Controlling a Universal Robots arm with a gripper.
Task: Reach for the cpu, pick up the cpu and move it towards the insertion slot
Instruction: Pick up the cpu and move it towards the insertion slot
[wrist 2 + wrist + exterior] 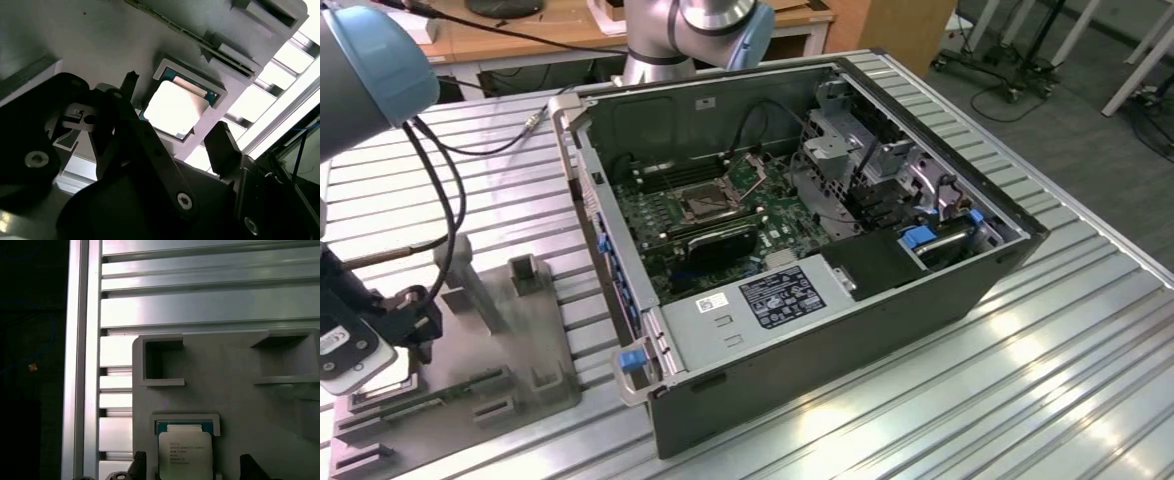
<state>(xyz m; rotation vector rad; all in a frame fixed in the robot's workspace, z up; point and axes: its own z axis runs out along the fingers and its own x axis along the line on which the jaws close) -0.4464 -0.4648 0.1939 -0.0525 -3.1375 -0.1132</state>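
The cpu [175,107] is a pale square chip lying flat in a shallow recess of the grey fixture plate [100,35]; the first wrist view also shows the cpu [185,455]. My gripper [176,106] hangs just above it and is open, with one dark finger [131,82] on each side of the chip and nothing held. In the first wrist view the gripper [192,463] likewise straddles the chip. The insertion slot [700,205] is a dark square socket on the green board inside the open computer case [854,330], far towards the exterior view's right of my gripper [367,345].
The grey fixture plate [480,390] sits at the exterior view's lower left on a ribbed metal table [1067,380] and carries raised holders [162,362]. A long thin stick [200,40] lies in a holder beside the cpu's recess. Cables [447,190] hang from the arm near the case wall.
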